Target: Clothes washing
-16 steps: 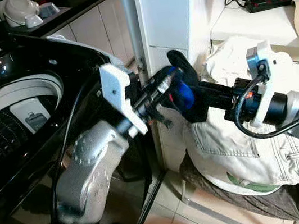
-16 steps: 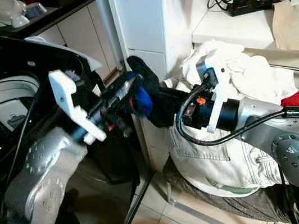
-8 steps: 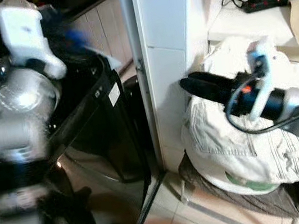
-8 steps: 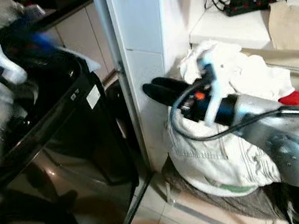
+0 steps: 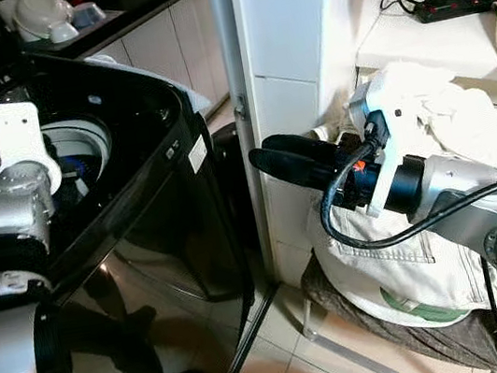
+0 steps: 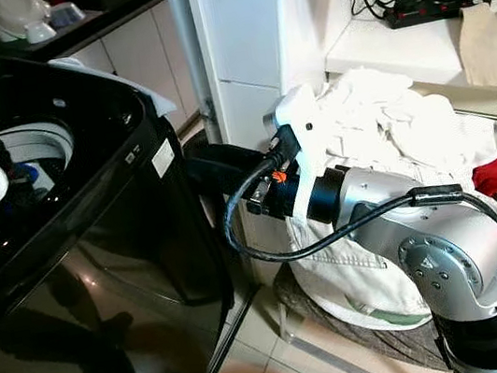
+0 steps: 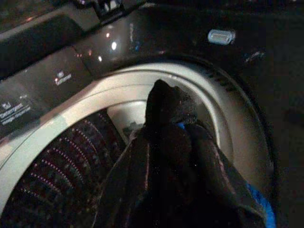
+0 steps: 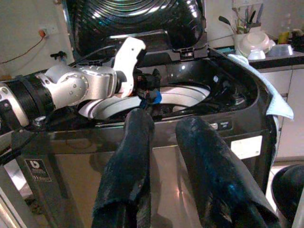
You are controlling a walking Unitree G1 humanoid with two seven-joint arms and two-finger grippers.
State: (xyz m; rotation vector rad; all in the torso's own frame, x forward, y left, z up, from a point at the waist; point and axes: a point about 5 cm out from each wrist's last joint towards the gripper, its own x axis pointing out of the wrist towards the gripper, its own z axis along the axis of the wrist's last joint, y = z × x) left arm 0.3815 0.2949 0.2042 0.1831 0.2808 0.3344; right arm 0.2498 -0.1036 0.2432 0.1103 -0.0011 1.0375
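Note:
The black top-loading washing machine (image 5: 160,163) stands with its lid up, and its white-rimmed drum (image 7: 61,161) lies below my left gripper (image 8: 148,91). That gripper is shut on a dark garment with blue parts (image 7: 171,142), which it holds just above the drum opening and which covers its fingers. My right gripper (image 5: 263,158) stretches out beside the white pillar, open, with nothing between its fingers (image 8: 133,156). Behind it sits a pile of white clothes (image 5: 402,257).
The white pillar (image 5: 282,39) stands between the machine and the laundry pile. A shelf with a power strip (image 5: 456,2) is at the back right, and a counter with bowls (image 5: 42,16) is behind the machine. Tiled floor (image 5: 287,370) lies below.
My left arm has swung from beside the pillar to over the drum, carrying the dark garment. My right gripper has let go of it and now stands open and stretched further left.

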